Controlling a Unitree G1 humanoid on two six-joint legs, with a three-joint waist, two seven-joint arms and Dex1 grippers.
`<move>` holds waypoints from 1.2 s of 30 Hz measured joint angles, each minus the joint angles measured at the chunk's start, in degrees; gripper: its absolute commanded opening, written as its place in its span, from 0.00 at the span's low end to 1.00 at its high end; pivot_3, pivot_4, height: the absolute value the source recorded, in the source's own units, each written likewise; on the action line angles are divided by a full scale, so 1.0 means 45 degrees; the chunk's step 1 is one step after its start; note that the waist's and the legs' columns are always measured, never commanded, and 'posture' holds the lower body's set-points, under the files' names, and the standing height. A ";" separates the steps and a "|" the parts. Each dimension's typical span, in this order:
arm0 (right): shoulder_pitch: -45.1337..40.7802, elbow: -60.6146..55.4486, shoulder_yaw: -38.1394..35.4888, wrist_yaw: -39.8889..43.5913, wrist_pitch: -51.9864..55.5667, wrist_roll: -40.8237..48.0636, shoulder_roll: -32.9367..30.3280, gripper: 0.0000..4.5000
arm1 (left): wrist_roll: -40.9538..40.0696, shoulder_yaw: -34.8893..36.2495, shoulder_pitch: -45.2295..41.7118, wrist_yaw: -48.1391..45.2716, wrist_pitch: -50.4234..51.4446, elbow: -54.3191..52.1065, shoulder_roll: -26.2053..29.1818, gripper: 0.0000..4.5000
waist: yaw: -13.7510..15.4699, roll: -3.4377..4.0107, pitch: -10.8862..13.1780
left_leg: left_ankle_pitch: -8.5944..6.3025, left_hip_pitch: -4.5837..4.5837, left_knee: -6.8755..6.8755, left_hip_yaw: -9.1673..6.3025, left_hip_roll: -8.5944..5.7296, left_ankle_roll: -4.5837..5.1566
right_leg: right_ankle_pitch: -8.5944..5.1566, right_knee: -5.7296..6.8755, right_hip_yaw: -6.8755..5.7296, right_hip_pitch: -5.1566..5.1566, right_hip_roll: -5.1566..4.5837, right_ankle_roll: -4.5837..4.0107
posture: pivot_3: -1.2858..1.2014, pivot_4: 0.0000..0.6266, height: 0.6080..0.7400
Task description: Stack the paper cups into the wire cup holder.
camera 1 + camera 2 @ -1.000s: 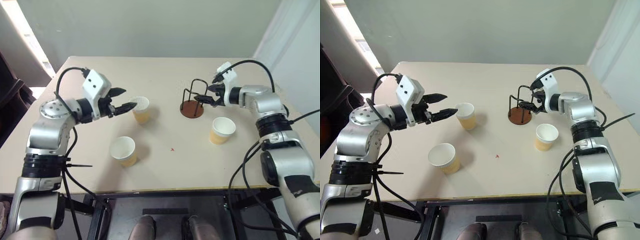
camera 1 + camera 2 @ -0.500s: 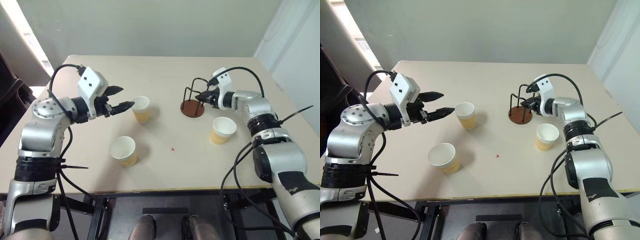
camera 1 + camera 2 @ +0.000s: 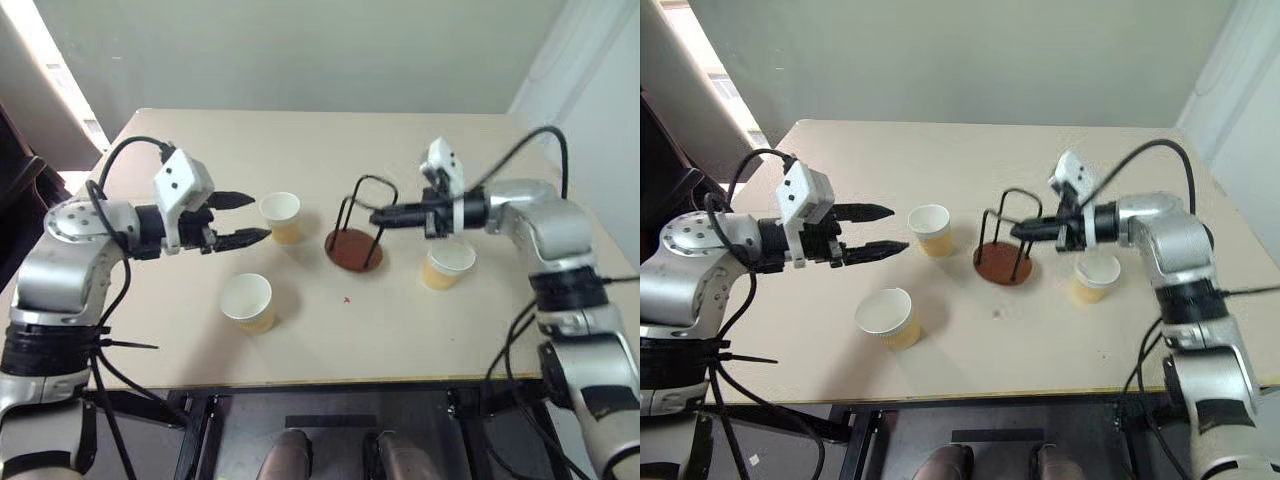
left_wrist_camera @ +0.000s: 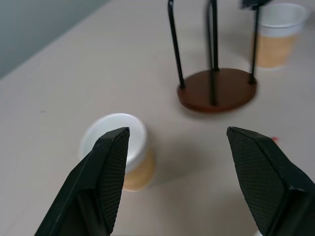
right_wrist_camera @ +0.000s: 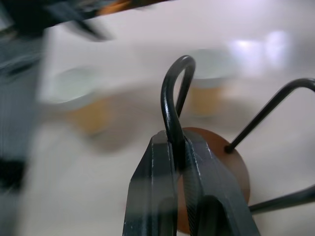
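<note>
R gripper (image 3: 381,216) now pinched on wire cup holder (image 3: 355,240) loop, dragged it toward tabletop center nearer paper cups (image 3: 281,216); L gripper (image 3: 247,218) spread, empty.

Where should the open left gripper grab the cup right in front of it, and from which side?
Pinch the paper cup across its tan wall, below the white rim, coming level from the left gripper side; it stands upright with bare table around it.
</note>
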 measured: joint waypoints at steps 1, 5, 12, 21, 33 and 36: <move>0.0523 -0.0960 0.0277 0.0278 -0.0078 0.0115 -0.0365 0.01 | -0.0163 0.0002 0.0136 -0.0309 0.0096 -0.0146 0.0129 0.76 | 0.0000 0.0000 0.0000 | -0.0005 0.0006 0.0013 0.0000 0.0000 0.0006 | 0.0000 0.0003 0.0002 0.0009 0.0001 0.0002 | 0.52 0.24 1.00; 0.1486 -0.2338 0.1596 0.0509 -0.1346 -0.0526 -0.0848 0.01 | -0.0515 -0.0042 0.0341 -0.1145 0.0268 -0.0576 0.0458 0.76 | -0.0043 -0.0002 -0.0001 | -0.0021 0.0028 0.0060 -0.0012 0.0003 0.0100 | 0.0042 0.0020 0.0010 0.0031 0.0001 0.0023 | 0.52 0.24 1.00; 0.1542 -0.1503 0.2309 0.0143 -0.3644 -0.1516 -0.0289 0.01 | -0.0767 -0.0436 0.0338 -0.1970 0.0282 -0.1030 0.0536 0.76 | -0.0121 -0.0004 -0.0003 | 0.0081 0.0118 0.0061 -0.0002 0.0000 0.0176 | 0.0048 -0.0002 0.0048 0.0128 0.0001 -0.0093 | 0.52 0.24 1.00; 0.1022 -0.0244 0.2651 0.0049 -0.4740 -0.2264 0.0076 0.25 | -0.0770 -0.0440 0.0372 -0.2028 0.0283 -0.1075 0.0556 0.76 | -0.0108 -0.0005 -0.0003 | 0.0023 0.0102 0.0050 0.0001 0.0000 0.0161 | 0.0043 -0.0007 0.0047 0.0108 0.0001 -0.0086 | 0.52 0.24 1.00; 0.0145 -0.0038 0.1784 0.2186 -0.4530 -0.1885 -0.3063 0.94 | -0.0427 -0.0943 -0.0320 -0.1908 -0.0002 -0.0369 0.0240 0.76 | 0.0033 -0.0004 -0.0002 | 0.0006 0.0063 0.0064 0.0003 -0.0002 0.0149 | 0.0023 -0.0021 0.0046 0.0098 -0.0002 -0.0095 | 0.52 0.24 1.00; -0.0458 0.0471 0.1329 0.2190 -0.4988 -0.2327 -0.4151 0.94 | -0.0159 -0.1091 -0.1166 -0.1548 -0.0306 0.0204 -0.0416 0.76 | 0.0058 -0.0005 -0.0003 | 0.0008 0.0071 0.0069 0.0001 -0.0002 0.0151 | 0.0026 -0.0014 0.0046 0.0101 -0.0002 -0.0091 | 0.52 0.24 1.00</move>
